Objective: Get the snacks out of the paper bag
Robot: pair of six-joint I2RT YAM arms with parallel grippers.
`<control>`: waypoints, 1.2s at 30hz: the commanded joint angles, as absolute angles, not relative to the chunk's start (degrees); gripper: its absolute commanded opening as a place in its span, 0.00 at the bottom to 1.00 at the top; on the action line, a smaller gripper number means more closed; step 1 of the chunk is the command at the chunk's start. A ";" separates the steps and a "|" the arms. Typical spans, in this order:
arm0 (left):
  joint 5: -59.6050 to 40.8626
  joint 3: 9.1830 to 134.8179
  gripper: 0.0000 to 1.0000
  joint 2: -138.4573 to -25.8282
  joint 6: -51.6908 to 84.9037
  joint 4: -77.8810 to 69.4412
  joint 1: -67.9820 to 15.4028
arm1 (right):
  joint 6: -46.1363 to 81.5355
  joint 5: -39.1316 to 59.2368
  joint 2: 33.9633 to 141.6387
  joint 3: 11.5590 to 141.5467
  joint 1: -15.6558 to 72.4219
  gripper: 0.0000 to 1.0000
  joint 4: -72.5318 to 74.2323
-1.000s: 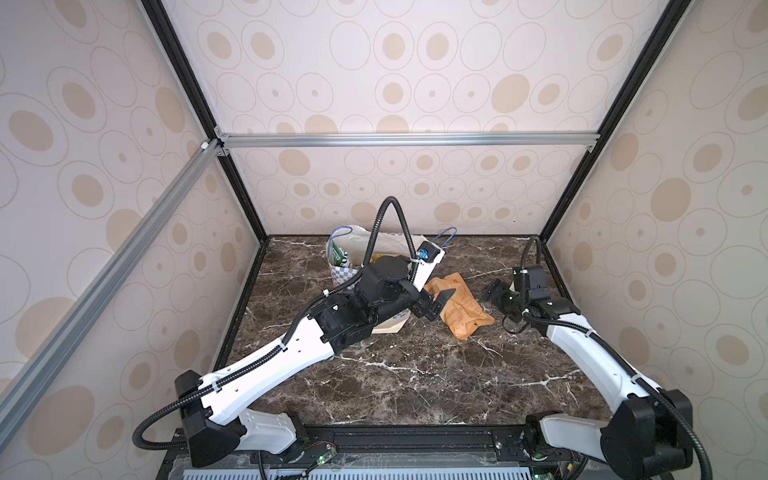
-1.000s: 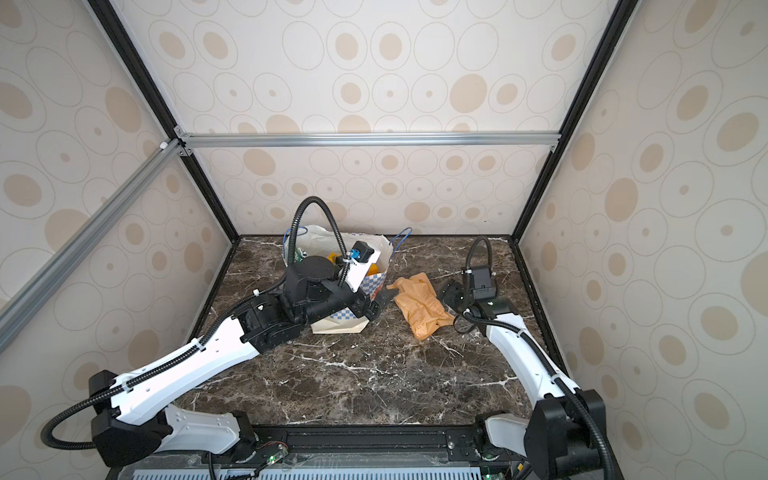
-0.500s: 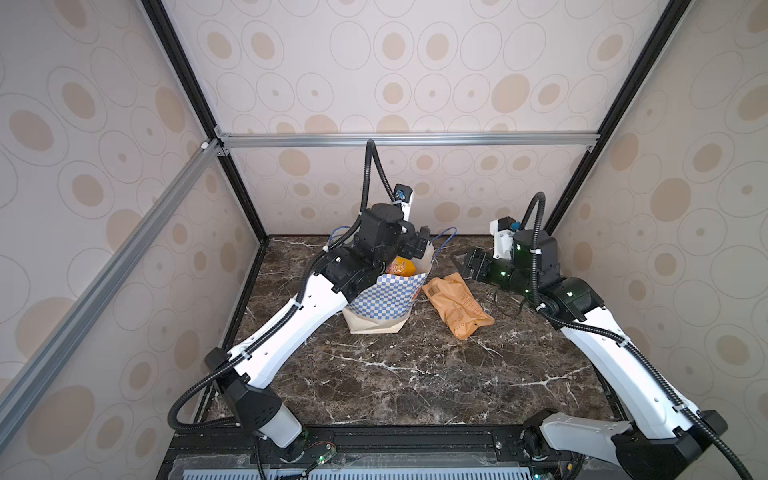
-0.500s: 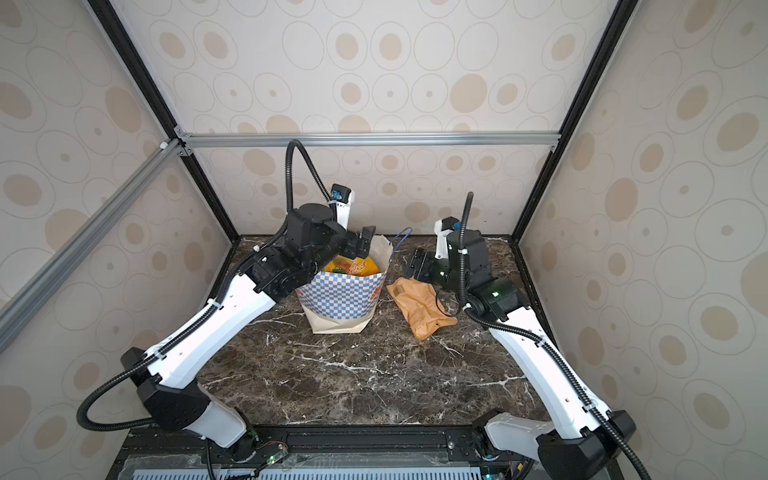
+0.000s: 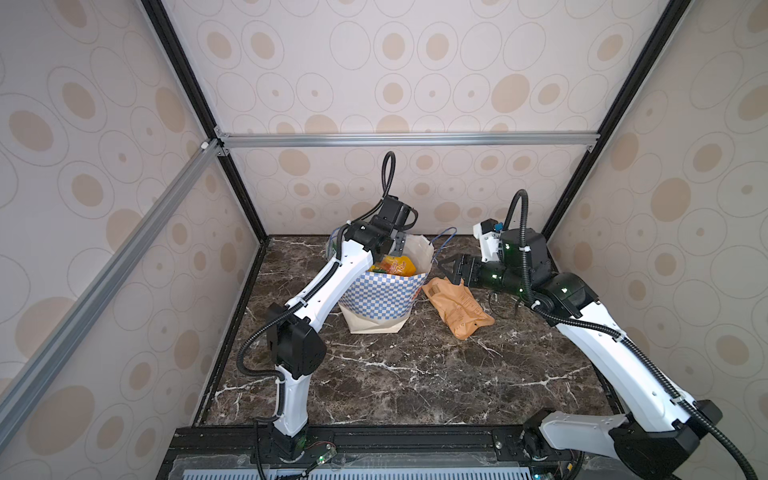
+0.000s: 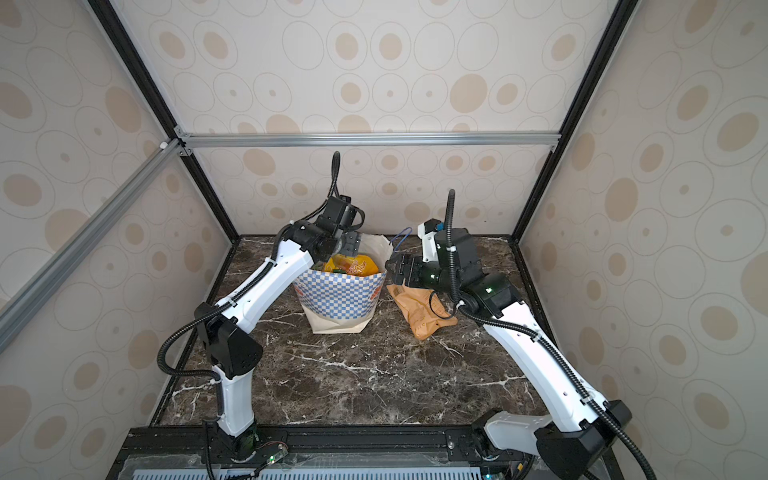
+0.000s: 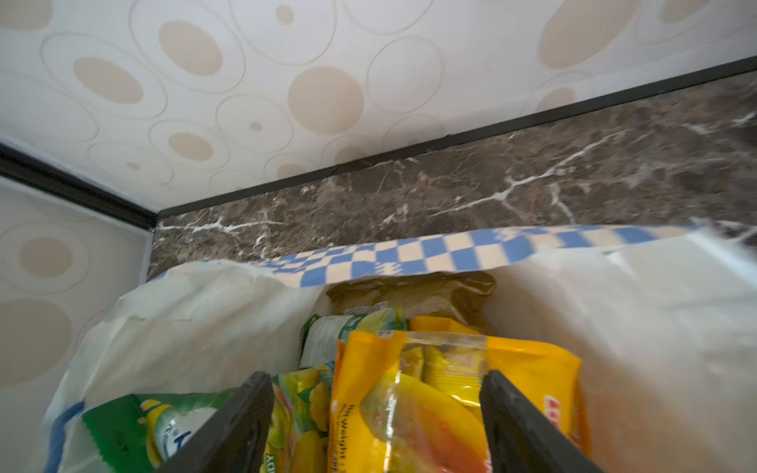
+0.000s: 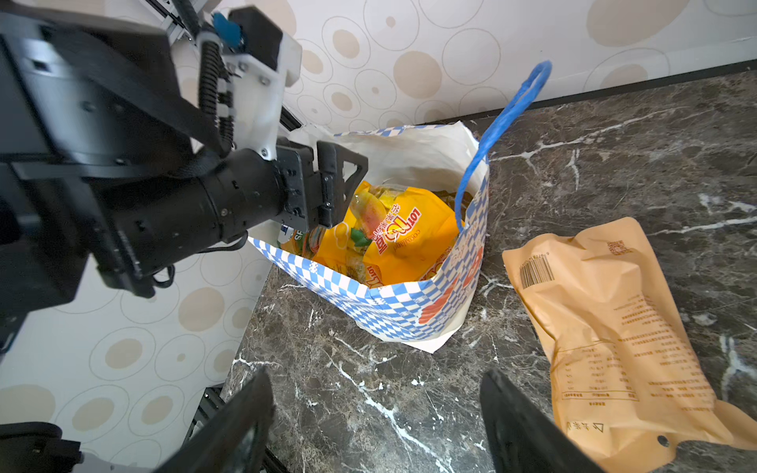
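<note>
Now the left arm goes up from the front edge, bends at its elbow and leans over to the cream-white paper bag with the blue-and-white checked band (image 5: 380, 301). Its wrist tips down, so the left gripper (image 7: 377, 409) points into the open top of the bag. Its two black fingers (image 7: 233, 426) are spread wide. A crinkly yellow-orange snack packet (image 7: 413, 413) sits between them, and I cannot tell if the fingers touch it. Beside it lie a green-and-yellow packet (image 7: 131, 430) and, deeper in, a gold-brown foil bag (image 7: 409, 293).

The bag stands upright near the back of the dark brown marble table (image 5: 415, 374). In both top views the yellow-orange packet pokes up at its open top.

The right arm comes up from the front right corner and bends toward the middle. The right gripper (image 5: 451, 268) points sideways at the bag, just beside its right wall and a thin blue cord handle (image 8: 504, 118). Its fingers are spread wide too, with nothing between them.

A flat tan-orange pouch (image 5: 457, 309) lies out on the table, just to the right of the bag. Its far end is under the right gripper, which hangs above it.
</note>
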State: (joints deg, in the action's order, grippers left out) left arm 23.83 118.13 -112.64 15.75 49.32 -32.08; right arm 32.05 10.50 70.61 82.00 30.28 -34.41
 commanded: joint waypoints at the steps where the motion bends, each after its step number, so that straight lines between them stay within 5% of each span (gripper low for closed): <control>1: 29.12 114.22 0.79 -109.39 17.23 50.64 -30.53 | 31.60 9.69 69.62 81.36 30.51 0.82 -35.26; 21: 36.87 103.05 0.77 -103.56 15.83 44.68 -27.57 | 32.86 10.36 71.24 82.27 30.51 0.82 -36.05; 36: 21.42 98.13 0.63 -105.33 17.57 41.36 -22.79 | 33.65 9.54 70.40 82.52 30.52 0.81 -37.11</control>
